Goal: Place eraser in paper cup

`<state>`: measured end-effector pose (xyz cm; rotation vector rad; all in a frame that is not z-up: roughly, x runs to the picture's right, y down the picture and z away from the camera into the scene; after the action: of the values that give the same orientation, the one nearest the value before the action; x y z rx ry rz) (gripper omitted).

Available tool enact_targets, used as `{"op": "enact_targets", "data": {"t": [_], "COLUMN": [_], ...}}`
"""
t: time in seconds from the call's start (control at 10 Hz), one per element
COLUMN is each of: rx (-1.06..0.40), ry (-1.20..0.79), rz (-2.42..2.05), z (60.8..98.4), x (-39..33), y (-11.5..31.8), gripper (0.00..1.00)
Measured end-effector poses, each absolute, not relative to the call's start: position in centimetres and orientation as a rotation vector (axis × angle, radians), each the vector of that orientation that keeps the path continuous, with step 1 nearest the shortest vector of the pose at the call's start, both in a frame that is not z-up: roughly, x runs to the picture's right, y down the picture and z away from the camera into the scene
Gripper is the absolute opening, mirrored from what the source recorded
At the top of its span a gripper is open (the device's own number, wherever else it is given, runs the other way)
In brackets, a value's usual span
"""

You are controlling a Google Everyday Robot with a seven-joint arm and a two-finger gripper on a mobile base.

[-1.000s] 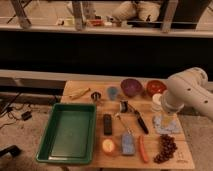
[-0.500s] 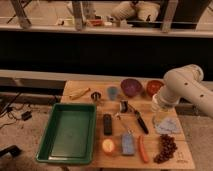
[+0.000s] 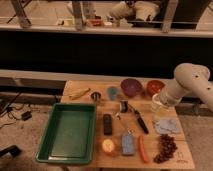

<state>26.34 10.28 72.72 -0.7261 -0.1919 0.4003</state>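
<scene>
Black eraser [image 3: 107,124] flat just right of tray [image 3: 67,106], unheld; gripper [image 3: 159,103] hovers well right of tray, fingers spread for pick.

A single camera sits back from the near side of the light wooden table [image 3: 112,106], raised and tilted down, facing across it toward the dark wall [image 3: 100,55] behind. The whole tabletop fits in view. The white robot arm [image 3: 192,82] enters at picture right, its gripper [image 3: 160,102] high over the table's right side.
</scene>
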Motion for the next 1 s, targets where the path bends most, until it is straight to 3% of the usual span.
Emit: {"op": "enact_targets", "data": {"t": [0.8,1.0], "rx": [-0.734,-0.771], "ry": [-0.189,-0.184], "rz": [0.397,0.380], "z": [72.8,72.3], "x": [26.2,25.1], "y": [10.6,12.7], "gripper": [0.80,0.80]}}
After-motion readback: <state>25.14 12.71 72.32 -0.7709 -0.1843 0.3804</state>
